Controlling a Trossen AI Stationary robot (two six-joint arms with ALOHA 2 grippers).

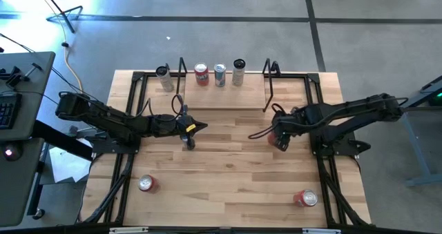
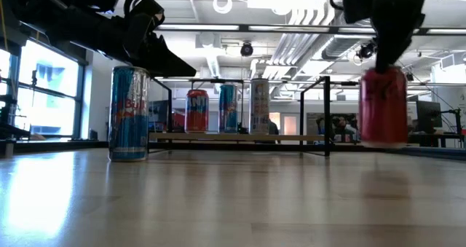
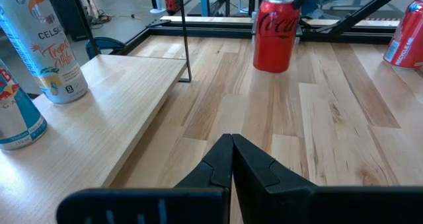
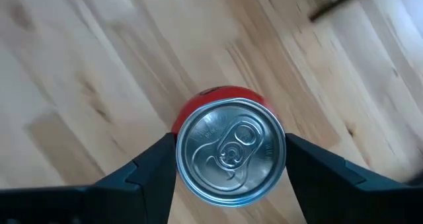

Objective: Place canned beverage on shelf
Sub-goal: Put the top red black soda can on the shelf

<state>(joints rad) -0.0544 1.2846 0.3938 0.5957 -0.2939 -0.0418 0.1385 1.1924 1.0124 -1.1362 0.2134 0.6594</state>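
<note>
A red cola can [image 4: 231, 151] stands upright between the fingers of my right gripper [image 4: 231, 174], right of the table's middle [image 1: 280, 137]. The shelf [image 1: 221, 96], a pale plank between black rod end frames, stands at the far edge. On it stand a red can [image 1: 201, 74], a blue can [image 1: 219, 74] and a white can [image 1: 239, 72]. My left gripper [image 1: 199, 128] is shut and holds nothing, hovering left of centre. A blue energy-drink can [image 2: 129, 112] stands on the table beside it. My right gripper pinches the red can's upper side wall [image 4: 180, 159], just under the rim, between its two fingers [image 4: 149, 174]. The fingers come from above and point down. The can stays upright below them, and its base [image 2: 382, 141] seems just clear of the tabletop.
A grey can [image 1: 164, 77] stands by the shelf's left end frame. Two red cans stand upright near the front edge, one at the left [image 1: 146, 184] and one at the right [image 1: 306, 198]. Black frame rails run along the table's left and right sides.
</note>
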